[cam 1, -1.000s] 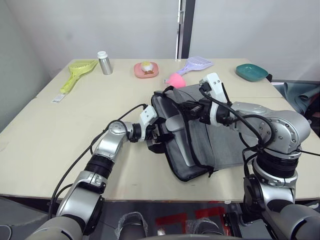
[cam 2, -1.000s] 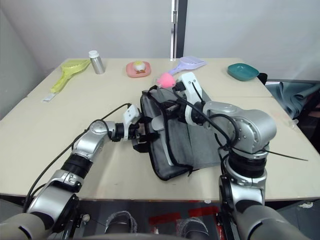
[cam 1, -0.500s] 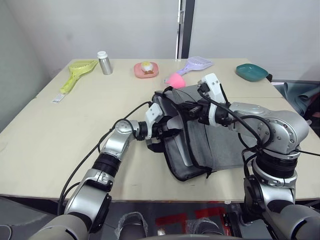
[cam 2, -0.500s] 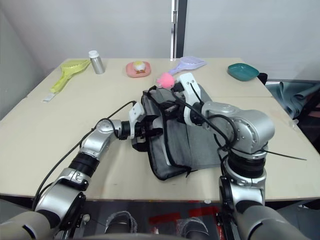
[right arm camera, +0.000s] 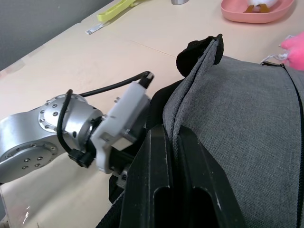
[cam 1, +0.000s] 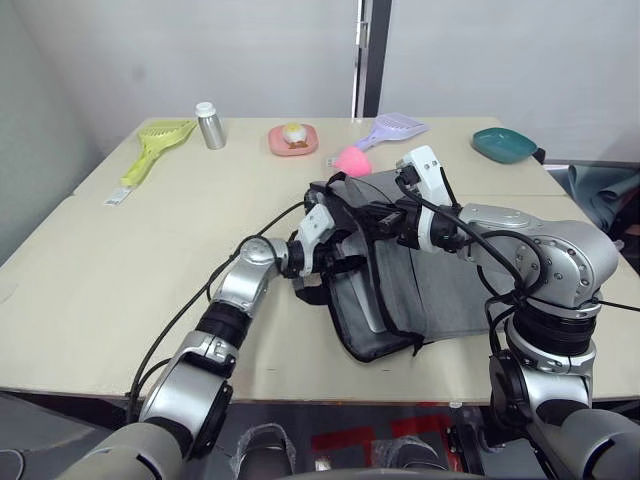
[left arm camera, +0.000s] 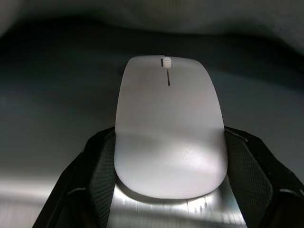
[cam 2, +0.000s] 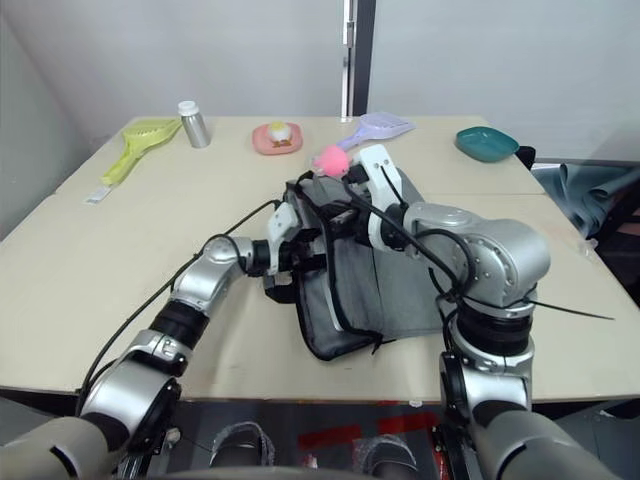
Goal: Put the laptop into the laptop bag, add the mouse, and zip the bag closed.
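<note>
Risk: the mouse (left arm camera: 170, 126) can slip out and slide off the silver laptop (left arm camera: 142, 211) surface beneath it if the left gripper (left arm camera: 168, 190) releases before it is deep inside the laptop bag (cam 1: 440, 290), or if the right gripper (right arm camera: 171, 156) loses the fabric edge (right arm camera: 190, 90) it is clamped on and the opening collapses. The mouse sits clamped between the left gripper's two fingers, inside the bag's mouth on the table (cam 1: 150, 250).

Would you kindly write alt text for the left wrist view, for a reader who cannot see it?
A white mouse with a small scroll wheel is gripped between the left gripper's two black fingers. Silver metal lies under it, and dim grey fabric arches above.
</note>
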